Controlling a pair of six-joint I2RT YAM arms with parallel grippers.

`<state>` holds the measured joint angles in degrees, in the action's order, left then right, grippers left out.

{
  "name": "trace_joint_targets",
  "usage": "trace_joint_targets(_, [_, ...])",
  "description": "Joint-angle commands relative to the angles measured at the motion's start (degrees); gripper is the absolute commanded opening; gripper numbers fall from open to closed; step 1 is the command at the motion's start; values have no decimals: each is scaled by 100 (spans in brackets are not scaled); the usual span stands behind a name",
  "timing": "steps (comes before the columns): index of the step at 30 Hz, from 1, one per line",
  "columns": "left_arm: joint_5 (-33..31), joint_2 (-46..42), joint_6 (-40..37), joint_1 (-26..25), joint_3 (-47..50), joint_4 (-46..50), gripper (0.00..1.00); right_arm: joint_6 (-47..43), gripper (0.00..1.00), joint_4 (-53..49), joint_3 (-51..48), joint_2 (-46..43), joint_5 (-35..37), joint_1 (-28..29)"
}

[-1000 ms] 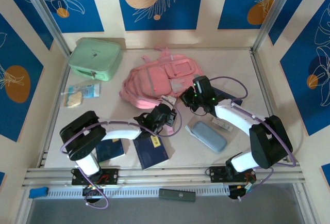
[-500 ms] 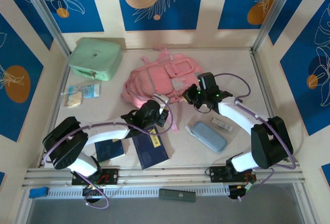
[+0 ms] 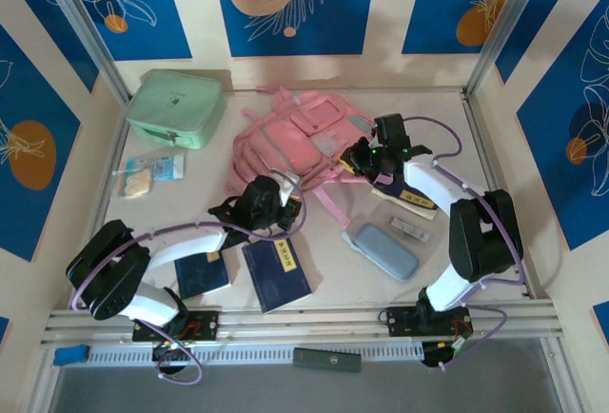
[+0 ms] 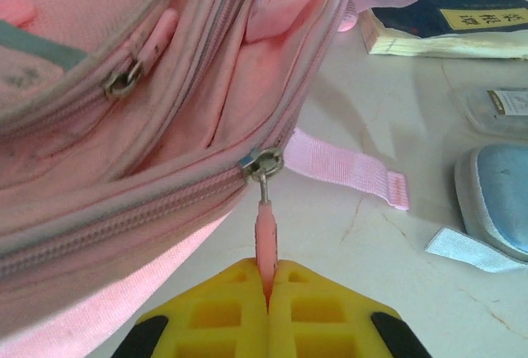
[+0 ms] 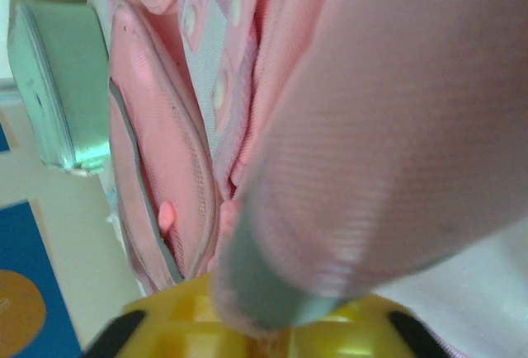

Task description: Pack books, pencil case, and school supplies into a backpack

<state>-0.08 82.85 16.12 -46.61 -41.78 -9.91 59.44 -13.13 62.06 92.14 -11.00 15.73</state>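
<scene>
The pink backpack (image 3: 295,142) lies at the back middle of the table. My left gripper (image 3: 288,199) (image 4: 269,280) is shut on the pink zipper pull (image 4: 265,230) at the backpack's (image 4: 124,110) near edge. My right gripper (image 3: 360,158) (image 5: 268,335) grips a padded fold of the backpack (image 5: 371,152) at its right side; the fold hides the fingertips. Two navy books (image 3: 276,273) (image 3: 203,274) lie near the front, and a third (image 3: 411,194) (image 4: 450,11) lies under the right arm. The grey-blue pencil case (image 3: 385,250) (image 4: 495,201) and the small whitish school supplies bar (image 3: 409,230) lie right of centre.
A mint-green boxy case (image 3: 176,107) (image 5: 54,86) stands at the back left. A clear snack packet (image 3: 147,173) lies in front of it. A pink strap (image 4: 346,164) trails from the backpack onto the table. Metal frame rails border the table on the left and right.
The backpack has shifted toward the back and turned. My left gripper moved left with the zipper pull. My right gripper moved back and right, uncovering the third book.
</scene>
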Motion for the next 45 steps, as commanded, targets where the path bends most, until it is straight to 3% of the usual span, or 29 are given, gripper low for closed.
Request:
trace_joint_targets(1, [295,136,231,11,-346,322,0,-144,38,156,49,-255,-422,-61])
trace_joint_targets(4, [335,281,230,12,-542,311,0,425,60,425,-585,-622,-729,-98])
trace_joint_targets(7, [225,378,216,10,-611,306,0,875,68,744,-1169,-1045,-674,211])
trace_joint_targets(12, [369,464,233,7,-676,264,0,1830,74,1260,-1560,-879,-368,958])
trace_joint_targets(16, [349,461,267,10,-684,334,0,2328,73,1408,-1560,-468,377,1270])
trace_joint_targets(19, [352,384,277,9,-617,333,0,2718,69,1927,-1680,-148,570,1348])
trace_joint_targets(23, [345,355,263,11,-559,294,0,2652,56,1700,-1349,218,1049,1485])
trace_joint_targets(27, [295,292,129,17,-628,518,0,2390,28,1946,-1191,468,936,1447])
trace_joint_targets(29, [272,183,21,18,-641,718,0,2009,15,1593,-1010,422,1035,1416])
trace_joint_targets(31, [264,35,-106,29,-638,997,0,1547,8,1393,-910,318,971,1330])
trace_joint_targets(36, [66,-501,-480,127,-380,1753,0,-94,4,480,-490,75,554,800])
trace_joint_targets(38, [78,-741,-602,233,-123,1810,0,-650,2,298,-274,177,56,395])
trace_joint_targets(41, [17,-914,-629,383,0,1929,0,-1082,2,-7,173,489,-482,-65])
trace_joint_targets(45, [193,-793,-564,457,-104,1871,0,-1321,3,-392,783,877,-650,-161])
